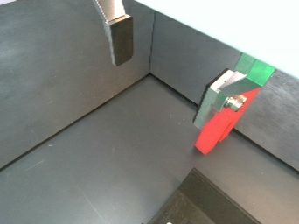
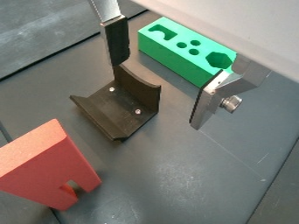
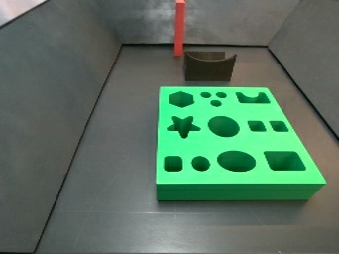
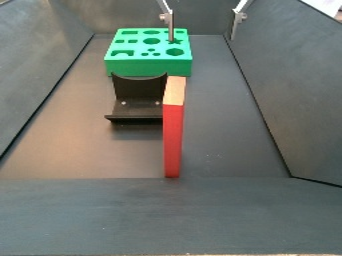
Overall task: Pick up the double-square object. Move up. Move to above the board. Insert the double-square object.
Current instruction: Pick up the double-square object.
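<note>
Nothing of the task done yet, judging by layout.

Nearest in a side view: double-square object (image 4: 174,125) standing upright on the desk (image 4: 80,130), free of any grip, just in front of the dark notched block (image 4: 132,105) and touching nothing else visible. Groove end visible at close range in a wrist view (image 2: 47,166).

Behind the notched block: board (image 4: 148,52) lying flat, holes all empty as far as visible (image 3: 232,144). Notched block sits between red bar and board, near both.

High above the floor beside the notched block: pincer (image 4: 201,12), fingers spread wide, nothing between them. Both plates show in both wrist views, dark pad (image 2: 114,44) clear of any piece; pincer midpoint (image 1: 176,74) over bare floor.

Left to do: whole sequence. Pincer well apart from the red bar, so approach, pinch, lift, carry over the board, insert all pending. Matching hole not identifiable with confidence.
</note>
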